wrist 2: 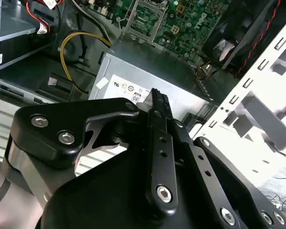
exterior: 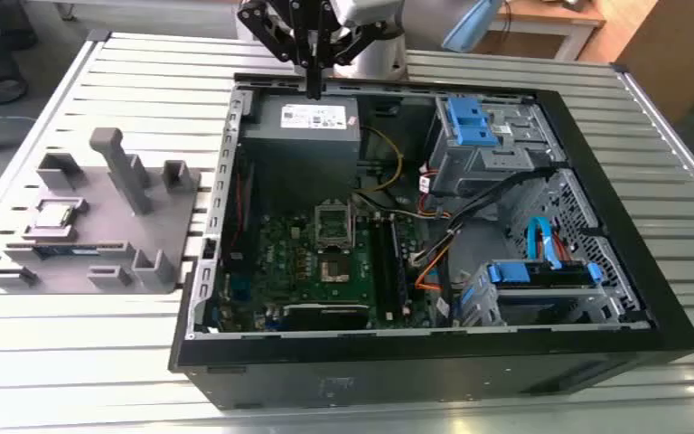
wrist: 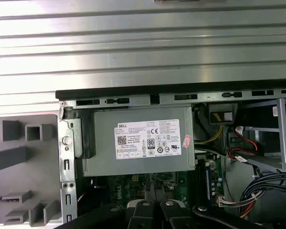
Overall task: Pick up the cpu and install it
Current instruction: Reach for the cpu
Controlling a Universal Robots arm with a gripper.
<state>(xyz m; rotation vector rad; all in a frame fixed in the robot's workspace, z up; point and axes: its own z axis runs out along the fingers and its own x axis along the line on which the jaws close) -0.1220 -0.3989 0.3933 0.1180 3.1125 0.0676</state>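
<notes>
Exterior view shows us the gripper point(exterior: 314, 86), fingers pressed together on nothing, poised over the power supply point(exterior: 308, 116), while the cpu point(exterior: 58, 215) lies untouched on the grey fixture point(exterior: 160, 231) beside the computer case point(exterior: 444, 353), so we judge pickup and installation both remain.

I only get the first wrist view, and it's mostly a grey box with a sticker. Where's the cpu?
Observer: The cpu lies on the grey holder outside the computer case, at the exterior view's left.
Operator: Am I holding it?
Observer: No. The tool hangs over the grey box, apart from the cpu.
Operator: Is the tool open?
Observer: In the second wrist view its fingers are pressed together with nothing between them.
</notes>
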